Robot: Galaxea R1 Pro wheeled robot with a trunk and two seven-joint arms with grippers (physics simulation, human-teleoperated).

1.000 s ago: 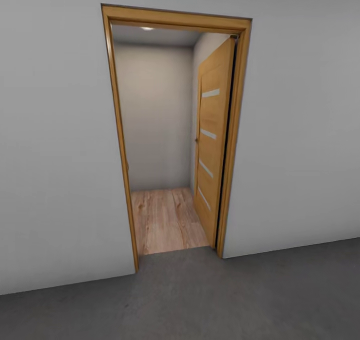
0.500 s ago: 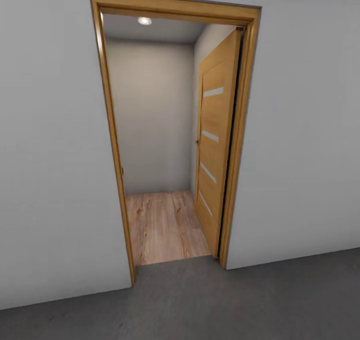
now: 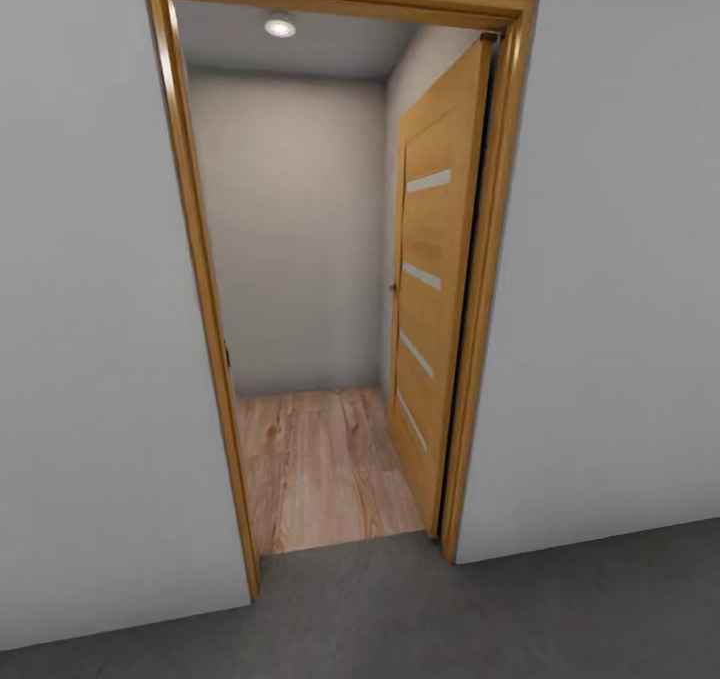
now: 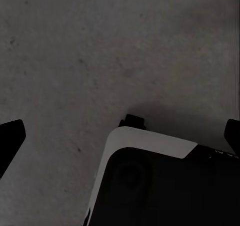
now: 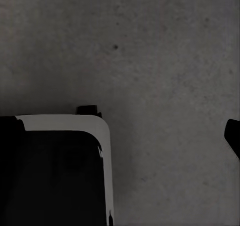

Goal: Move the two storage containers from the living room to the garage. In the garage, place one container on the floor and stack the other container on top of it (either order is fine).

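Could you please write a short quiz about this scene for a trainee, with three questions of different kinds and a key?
1. True or false: the wooden door stands open.
2. Which floor lies beyond the doorway? A) light wood planks B) dark concrete C) carpet
3. Fill in: in the left wrist view, the surface below the left end effector is dark grey ____.

Key
1. True; it is swung inward at the right of the door frame.
2. A; the plank floor.
3. Concrete; the floor.
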